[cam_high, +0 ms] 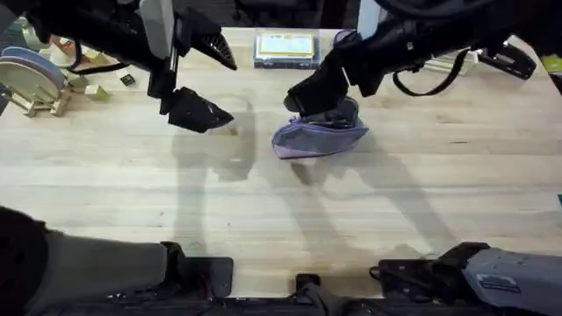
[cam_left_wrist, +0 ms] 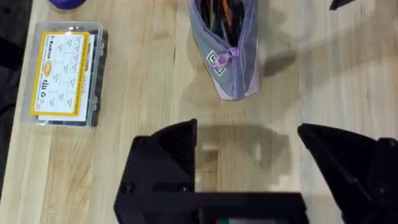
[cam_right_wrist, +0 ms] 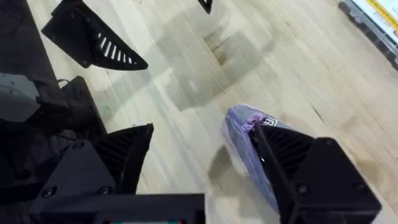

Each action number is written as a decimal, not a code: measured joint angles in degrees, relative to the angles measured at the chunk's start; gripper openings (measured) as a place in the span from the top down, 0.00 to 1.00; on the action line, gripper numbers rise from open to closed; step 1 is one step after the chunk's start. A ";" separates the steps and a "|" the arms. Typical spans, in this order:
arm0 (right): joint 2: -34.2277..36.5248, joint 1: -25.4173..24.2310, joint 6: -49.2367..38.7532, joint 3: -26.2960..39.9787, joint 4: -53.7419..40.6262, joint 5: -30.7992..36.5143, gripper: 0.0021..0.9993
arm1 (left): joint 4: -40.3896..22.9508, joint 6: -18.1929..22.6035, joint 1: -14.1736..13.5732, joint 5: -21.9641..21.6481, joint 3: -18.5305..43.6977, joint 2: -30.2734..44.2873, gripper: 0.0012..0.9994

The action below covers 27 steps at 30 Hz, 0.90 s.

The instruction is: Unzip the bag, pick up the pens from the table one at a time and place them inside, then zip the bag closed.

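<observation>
Lavender and grey bag (cam_high: 320, 133) lying near the centre of the table (cam_high: 263, 202), slightly toward 1 o'clock from the middle in the overhead view. Mouth gaping open in the left wrist view (cam_left_wrist: 225, 46), zipper pull (cam_left_wrist: 231, 55) dangling at the near end. Inside, orange and dark pens (cam_left_wrist: 221, 12) tucked lengthwise, their far ends cut off by the frame edge; hard to count them. Clear box with yellow label (cam_high: 285, 46) sitting at 12 o'clock from the bag, well apart, lid shut, contents unreadable.

Right gripper (cam_high: 309, 98) hovering well above the bag's upper edge, spread wide in the right wrist view (cam_right_wrist: 211, 155), one finger (cam_right_wrist: 311, 174) over the purple fabric (cam_right_wrist: 245, 134), the other off over bare wood; no contact. Much of the bag hidden under that arm from above.

Left gripper (cam_high: 198, 111) hanging at 9 o'clock from the bag, apart from it, jaws wide and holding nothing, bare wood between them (cam_left_wrist: 249, 162).
</observation>
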 joint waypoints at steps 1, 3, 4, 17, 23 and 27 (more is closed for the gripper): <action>0.00 0.00 0.02 0.00 0.00 0.00 0.00 | 0.02 0.01 0.00 0.00 0.00 0.01 0.01; 0.00 0.00 0.02 0.00 0.02 0.00 0.00 | 0.00 0.00 0.00 0.00 0.00 0.00 0.01; 0.00 0.00 0.02 0.00 0.02 0.00 0.00 | 0.00 0.01 0.00 0.00 0.00 0.00 0.01; 5.79 0.00 0.74 0.44 1.52 -0.02 0.00 | 0.00 0.02 0.00 0.00 0.00 0.01 0.01; 8.73 0.00 1.30 0.44 1.69 -0.02 0.00 | 0.00 0.02 0.00 0.00 0.00 0.00 0.01; 8.75 0.00 1.30 0.44 2.10 -0.02 0.00 | 0.00 0.02 0.00 0.00 0.00 0.00 0.01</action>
